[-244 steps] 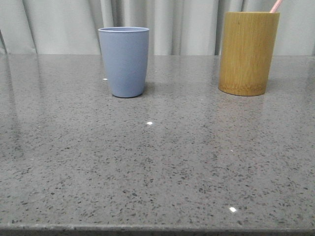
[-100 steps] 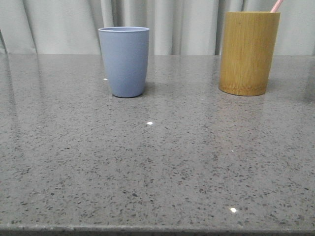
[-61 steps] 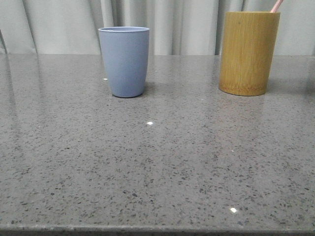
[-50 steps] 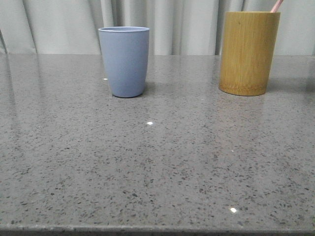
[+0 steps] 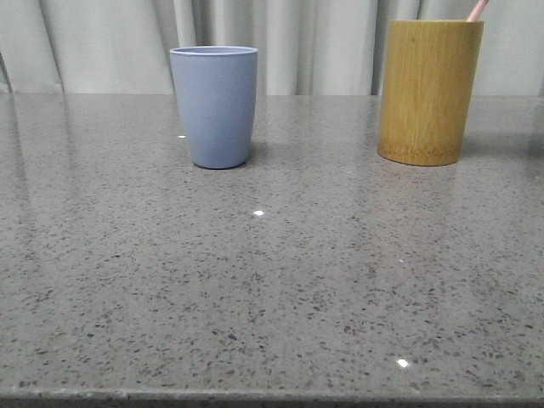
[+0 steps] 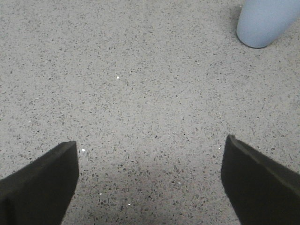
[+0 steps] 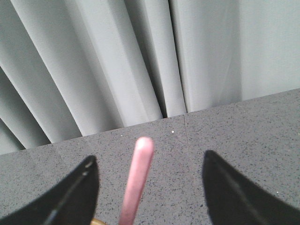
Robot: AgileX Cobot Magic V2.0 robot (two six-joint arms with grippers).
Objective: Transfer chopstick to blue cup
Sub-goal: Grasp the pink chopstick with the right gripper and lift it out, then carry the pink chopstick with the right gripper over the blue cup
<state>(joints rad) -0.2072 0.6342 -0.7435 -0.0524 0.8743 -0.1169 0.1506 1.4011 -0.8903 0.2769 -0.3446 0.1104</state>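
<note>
The blue cup (image 5: 214,106) stands upright at the back left of the table; its base also shows in the left wrist view (image 6: 266,22). A pale pink chopstick (image 5: 477,9) pokes out of the tall bamboo holder (image 5: 429,91) at the back right. In the right wrist view the chopstick (image 7: 137,183) stands between the two open fingers of my right gripper (image 7: 148,161), touching neither. My left gripper (image 6: 151,145) is open and empty over bare table, short of the blue cup. Neither gripper shows in the front view.
The table is grey speckled stone (image 5: 272,280), with its front edge at the bottom of the front view. Pale curtains (image 5: 323,42) hang behind the table's back edge. A sliver of the bamboo holder's rim (image 7: 99,221) shows in the right wrist view.
</note>
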